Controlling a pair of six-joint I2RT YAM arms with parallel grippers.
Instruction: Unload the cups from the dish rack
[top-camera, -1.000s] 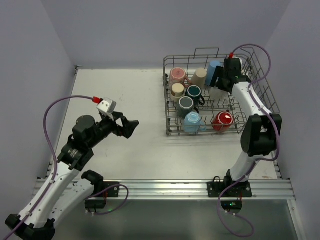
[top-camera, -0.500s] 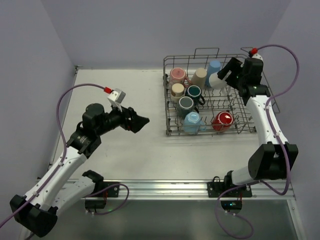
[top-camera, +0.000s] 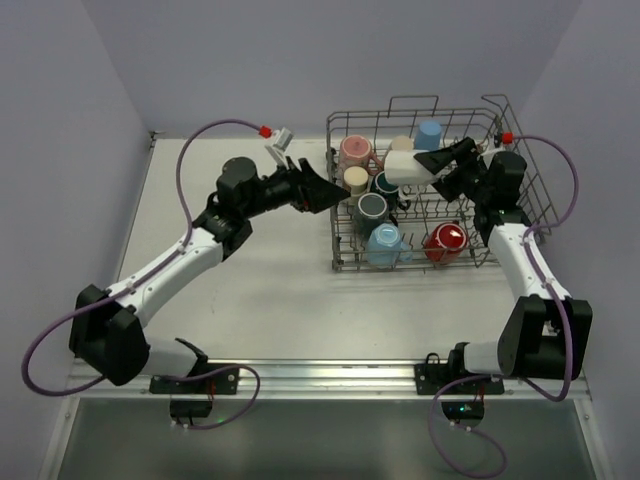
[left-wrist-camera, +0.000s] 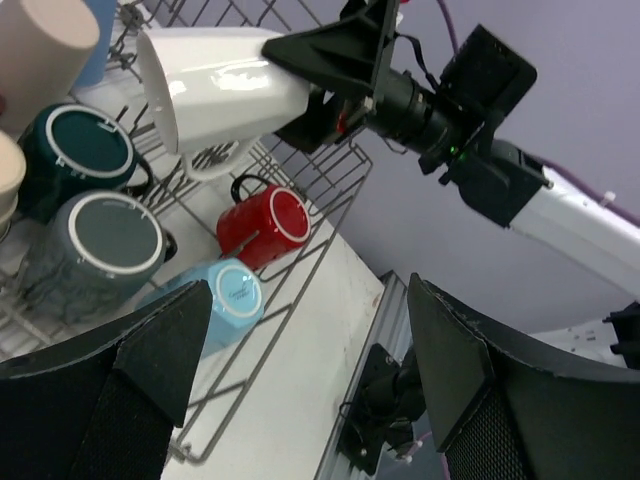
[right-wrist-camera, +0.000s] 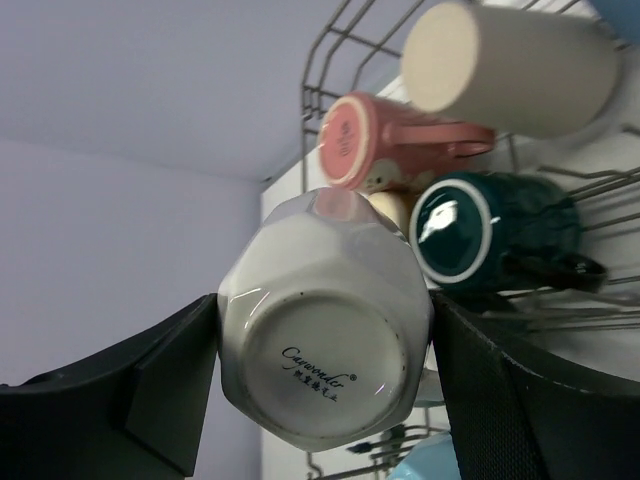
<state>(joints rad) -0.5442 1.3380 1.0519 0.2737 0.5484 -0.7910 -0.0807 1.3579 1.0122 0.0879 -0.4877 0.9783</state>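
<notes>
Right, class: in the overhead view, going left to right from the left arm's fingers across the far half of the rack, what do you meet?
The left fingers → speckled pink cup → white mug → tall blue tumbler.

High behind the arm bases, the top camera looks down on the whole table, with the large grey wire dish rack (top-camera: 415, 260) at far right. The left wrist camera peers past the left gripper (left-wrist-camera: 310, 283), angled across into the rack from mid-range. The right wrist camera sits tight on the white faceted ceramic mug (right-wrist-camera: 325, 315), whose base fills the view. All three share that mug and the rack.
</notes>
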